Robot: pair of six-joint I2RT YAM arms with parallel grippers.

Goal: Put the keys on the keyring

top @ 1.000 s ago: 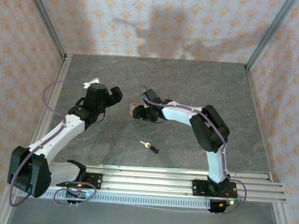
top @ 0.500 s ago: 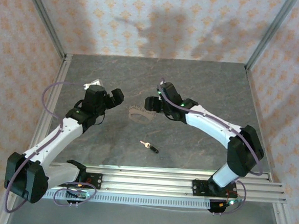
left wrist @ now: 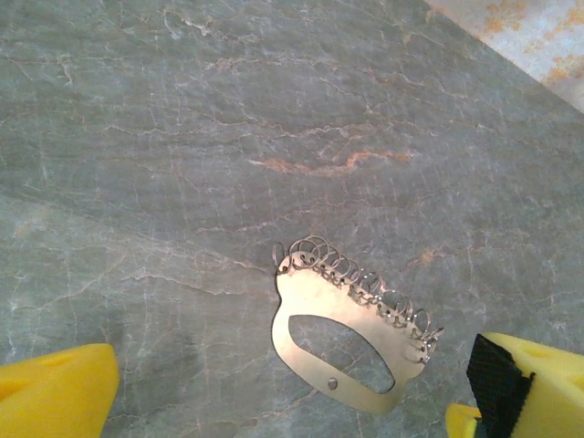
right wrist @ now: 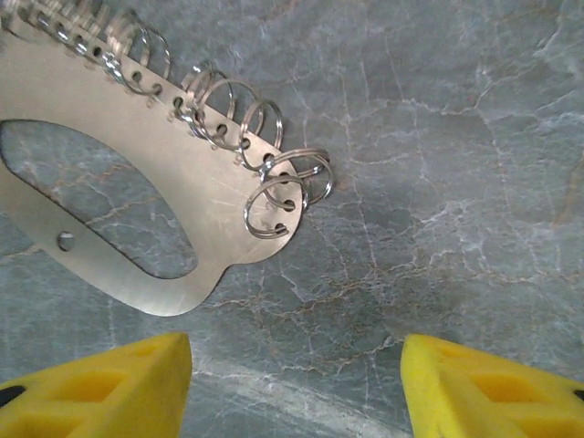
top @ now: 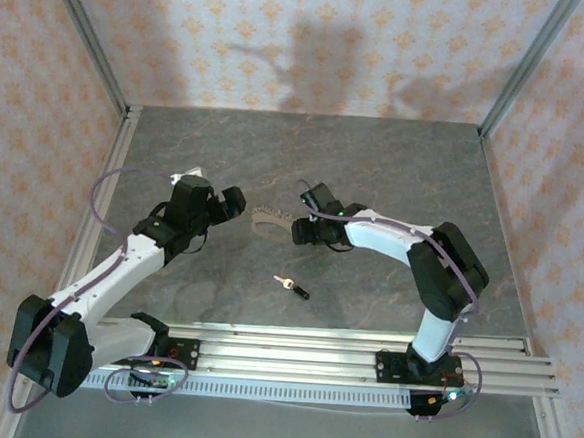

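Flanking the keyring (top: 270,221), my left pincer (top: 229,202) hangs off its left end and my right pincer (top: 302,230) just beside its right end. Both stand with jaws apart and grip nothing.

The keyring is a flat metal plate with an oval cut-out and a row of split rings along one edge. It lies flat on the table (top: 395,176). In my left wrist view the keyring (left wrist: 315,299) sits low in the frame, with my left pincer (left wrist: 283,401) spread wide to either side of it. I judge that stance is meant to pin or pinch the plate so it cannot slide. In my right wrist view the keyring (right wrist: 210,210) has its end ring just ahead of my right pincer (right wrist: 297,383), probably because that ring is the easiest to reach.

The key (top: 291,285) lies alone, well apart from the keyring on the side toward my bases, its black head pointing away. It is on no ring, so I reckon the job has barely begun. A thin plate lying flat on stone may skid when nudged.
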